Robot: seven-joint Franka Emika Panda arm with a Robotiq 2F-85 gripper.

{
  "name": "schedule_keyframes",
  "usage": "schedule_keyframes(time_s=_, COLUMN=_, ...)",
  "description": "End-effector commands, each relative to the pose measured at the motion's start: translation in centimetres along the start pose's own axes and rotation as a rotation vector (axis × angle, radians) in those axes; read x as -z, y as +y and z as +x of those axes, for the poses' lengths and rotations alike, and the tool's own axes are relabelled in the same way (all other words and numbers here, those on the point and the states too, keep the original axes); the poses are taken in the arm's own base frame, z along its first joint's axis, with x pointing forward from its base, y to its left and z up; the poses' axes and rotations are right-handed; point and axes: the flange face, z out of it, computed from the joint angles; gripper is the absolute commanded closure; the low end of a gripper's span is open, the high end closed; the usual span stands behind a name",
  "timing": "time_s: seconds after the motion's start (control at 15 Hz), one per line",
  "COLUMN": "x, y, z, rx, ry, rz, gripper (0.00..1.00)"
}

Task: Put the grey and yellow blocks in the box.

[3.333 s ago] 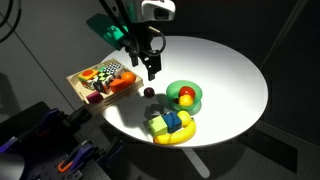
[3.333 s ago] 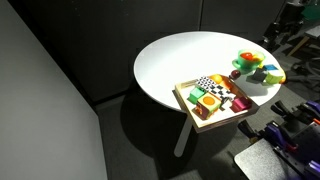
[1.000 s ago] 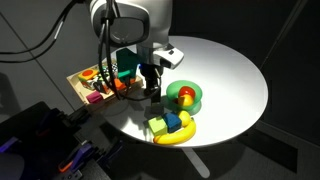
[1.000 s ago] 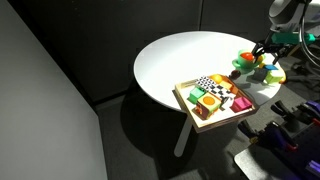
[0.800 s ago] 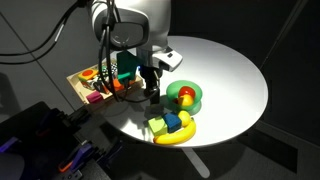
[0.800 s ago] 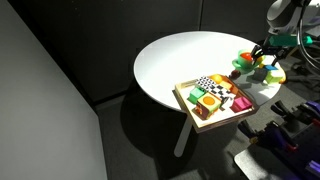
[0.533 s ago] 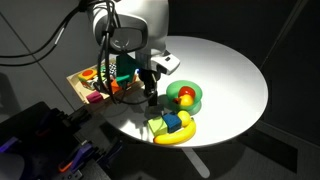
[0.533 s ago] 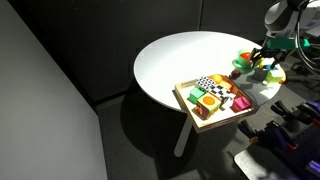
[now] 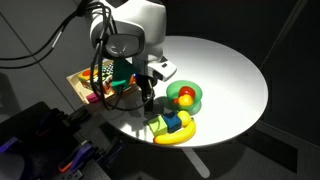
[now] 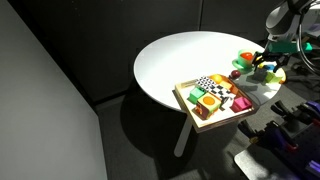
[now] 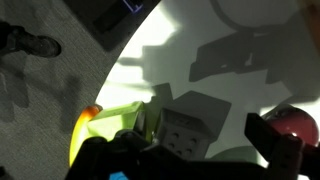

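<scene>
In the wrist view a grey block (image 11: 190,125) with round studs on its side lies on the white table, between the two dark fingers of my gripper (image 11: 195,152). The gripper is open and holds nothing. A yellow-green block (image 11: 122,120) lies just left of the grey one. In an exterior view my gripper (image 9: 149,101) hangs low over the table next to a cluster of a yellow-green block (image 9: 158,125), a blue block (image 9: 172,122) and a yellow banana shape (image 9: 180,136). The wooden box (image 9: 82,90) stands at the table's left edge; it also shows in an exterior view (image 10: 190,108).
The box holds several colourful toys. A green bowl (image 9: 190,103) with a red and yellow item stands right of the gripper. A dark red ball (image 11: 297,124) lies right of the grey block. The round table's edge (image 9: 130,132) is close to the blocks.
The arm has lowered over the block cluster. The gripper stays open.
</scene>
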Motion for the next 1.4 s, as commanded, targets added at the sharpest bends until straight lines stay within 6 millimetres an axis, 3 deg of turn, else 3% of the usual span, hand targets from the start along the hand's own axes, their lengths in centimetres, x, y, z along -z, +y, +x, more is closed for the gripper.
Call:
schedule_keyframes(time_s=0.0, x=-0.3, y=0.4, z=0.0, rx=-0.008, ry=0.012, rz=-0.011, gripper=0.00)
schedule_keyframes(time_s=1.33, x=-2.4, y=0.3, z=-0.2, rx=0.003, ry=-0.039, rz=-0.026, gripper=0.00)
